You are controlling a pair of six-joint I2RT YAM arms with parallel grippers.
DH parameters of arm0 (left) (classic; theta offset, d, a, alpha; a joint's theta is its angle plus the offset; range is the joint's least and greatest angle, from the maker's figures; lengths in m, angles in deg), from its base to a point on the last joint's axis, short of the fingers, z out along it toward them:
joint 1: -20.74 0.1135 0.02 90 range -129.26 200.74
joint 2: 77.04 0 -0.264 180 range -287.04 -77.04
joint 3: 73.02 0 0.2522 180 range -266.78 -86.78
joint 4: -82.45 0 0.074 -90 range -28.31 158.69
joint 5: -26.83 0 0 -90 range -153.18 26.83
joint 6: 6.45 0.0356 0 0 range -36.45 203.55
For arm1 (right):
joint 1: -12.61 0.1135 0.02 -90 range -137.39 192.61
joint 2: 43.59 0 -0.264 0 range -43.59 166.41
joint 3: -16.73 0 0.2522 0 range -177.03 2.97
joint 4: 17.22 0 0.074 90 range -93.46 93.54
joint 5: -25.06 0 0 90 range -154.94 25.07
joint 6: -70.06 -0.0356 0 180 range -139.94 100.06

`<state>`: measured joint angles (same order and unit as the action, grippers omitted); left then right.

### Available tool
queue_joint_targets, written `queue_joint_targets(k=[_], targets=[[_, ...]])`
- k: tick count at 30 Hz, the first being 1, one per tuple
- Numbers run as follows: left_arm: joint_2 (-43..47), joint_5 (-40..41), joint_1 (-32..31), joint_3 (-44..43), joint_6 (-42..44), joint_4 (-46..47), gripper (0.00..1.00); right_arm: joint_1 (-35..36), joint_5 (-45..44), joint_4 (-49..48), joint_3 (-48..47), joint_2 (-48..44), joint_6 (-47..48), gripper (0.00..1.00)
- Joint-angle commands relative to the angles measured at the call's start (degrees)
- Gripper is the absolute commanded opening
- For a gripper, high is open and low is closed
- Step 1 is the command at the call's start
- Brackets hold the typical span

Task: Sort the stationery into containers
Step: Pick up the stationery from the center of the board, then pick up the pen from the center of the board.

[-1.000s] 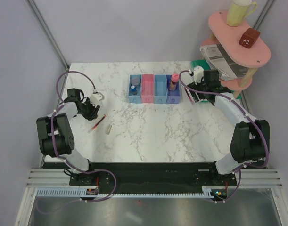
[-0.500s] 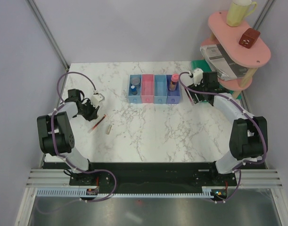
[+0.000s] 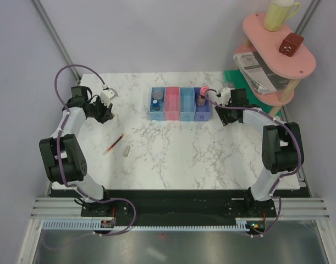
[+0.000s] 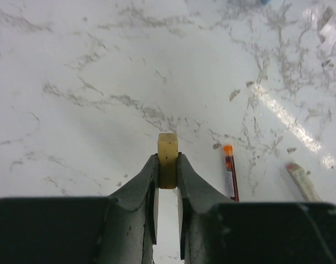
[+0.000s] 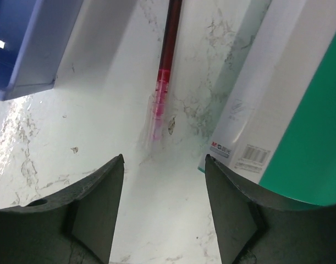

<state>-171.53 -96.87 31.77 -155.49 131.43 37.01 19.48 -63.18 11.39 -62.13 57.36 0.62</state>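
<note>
1. A thin red pen [image 3: 114, 144] was seen lying on the worktop [image 3: 173, 148].
2. A small eraser [image 4: 168, 144], judged light and firm, was pinched in the left claw [image 4: 168, 160].
3. The right claw [image 5: 164, 159] was spread above a slippery-looking dark pen [image 5: 166, 60], probably best gripped mid-barrel.

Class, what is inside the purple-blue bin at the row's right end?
A brown tube with pink cap stands in the purple-blue bin. Its lower end and the bin floor beneath it are hidden.
</note>
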Motion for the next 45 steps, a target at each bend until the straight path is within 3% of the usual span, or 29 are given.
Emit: queue_joint_targets(k=[1,12,24,34,45], targets=[[3.27,-5.94,-2.49,-7.13,-7.0,-1.36,0.02,-0.28,1.49,-3.16,-2.57,3.2,-1.66,0.64],[-3.14,-4.89,-18.14,-23.02,-15.79,-1.28,0.02,-0.28,0.61,-5.71,-5.91,9.96,-1.66,0.59],[-19.93,-0.5,-26.84,-38.59,-23.34,-0.58,0.02,-0.2,0.79,-7.03,-5.74,11.82,-1.57,0.17],[-25.47,2.05,-32.91,-43.88,-27.13,-0.22,0.02,-0.19,0.0,-4.57,-4.07,3.04,-3.68,0.11],[-35.13,8.99,-34.84,-48.97,-27.4,4.7,0.02,-0.28,1.31,0.87,-4.68,-9.71,-7.55,0.08]])
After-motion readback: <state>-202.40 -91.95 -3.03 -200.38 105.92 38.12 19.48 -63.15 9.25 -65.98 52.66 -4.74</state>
